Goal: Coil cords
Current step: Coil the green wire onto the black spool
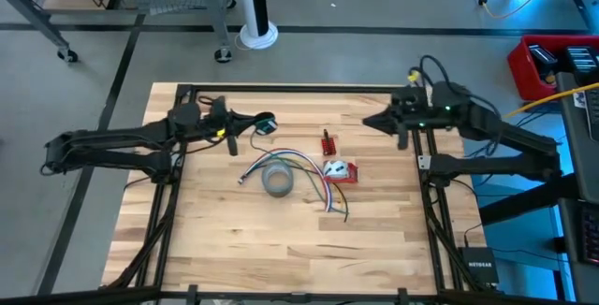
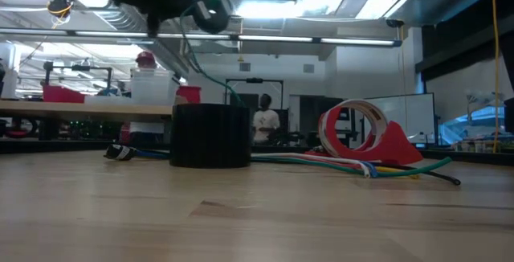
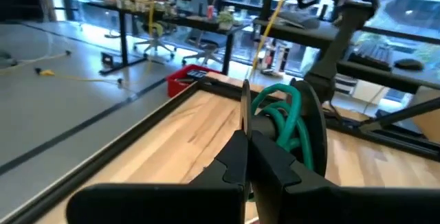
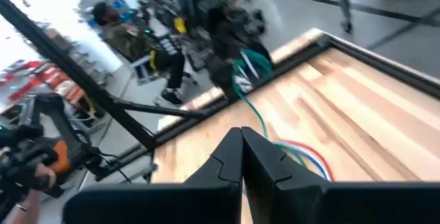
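High view, left end effector: the left end effector (image 1: 245, 118) hangs over the table (image 1: 215, 239) near the far edge, on the left half, clenched on the cord (image 1: 265, 124), whose small green coil sits on a dark spool at the fingertips.
High view, right end effector: the right end effector (image 1: 372, 122) hovers near the far edge on the right half, fingers pressed together with nothing in them, well apart from the cord.
High view, other things: a grey tape roll (image 1: 278, 181) lies near the table's middle among loose coloured wires (image 1: 314, 176); a red tape dispenser (image 1: 339, 170) sits just beside them.
Low view: the cord (image 2: 210, 11) hangs on a dark spool high above the table, a green strand trailing down behind the tape roll (image 2: 211, 136); the dispenser (image 2: 361, 132) stands farther along, wires (image 2: 353, 165) on the table between them.
Left wrist view: the left end effector (image 3: 246, 129) has its fingers (image 3: 232, 157) closed together, and the cord (image 3: 289, 121) loops in green rings round a dark spool against them, above the table.
Right wrist view: the right end effector (image 4: 241, 136) is closed on nothing; across the table the cord (image 4: 247, 69) hangs from the other arm, with a green strand dropping toward the wires (image 4: 309, 159).
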